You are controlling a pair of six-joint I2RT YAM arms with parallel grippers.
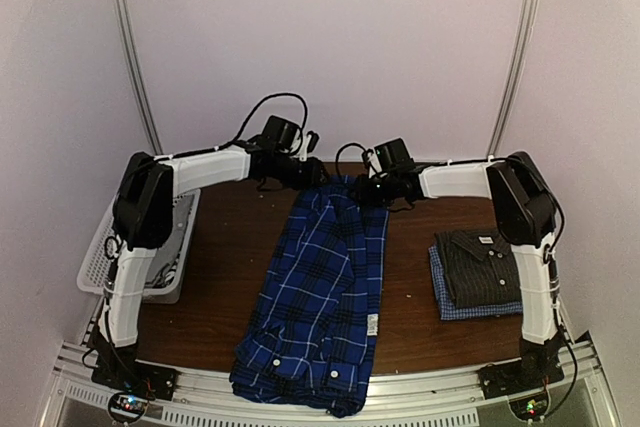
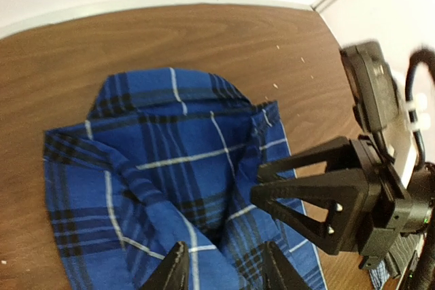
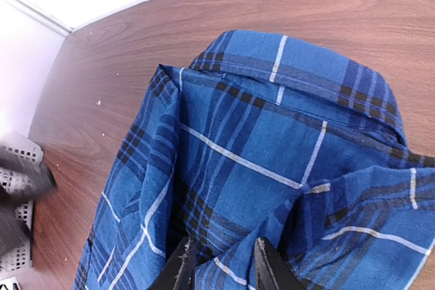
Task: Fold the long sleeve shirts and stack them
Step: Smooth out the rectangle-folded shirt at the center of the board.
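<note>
Centre of table: royal-blue plaid cloth shirt (image 1: 320, 287) lies lengthwise on the brown wooden table (image 1: 240, 247), its near end over the front edge.
Far end: left gripper (image 2: 224, 246) and right gripper (image 3: 223, 242) are both open over the cloth, side by side.
Right side: folded dark grey checked shirt (image 1: 480, 265) sits on a folded pale blue fine-checked shirt (image 1: 448, 309).
Left edge: white plastic mesh basket (image 1: 95, 262); its contents are mostly hidden behind the left arm (image 1: 140, 217), possibly something grey.
</note>
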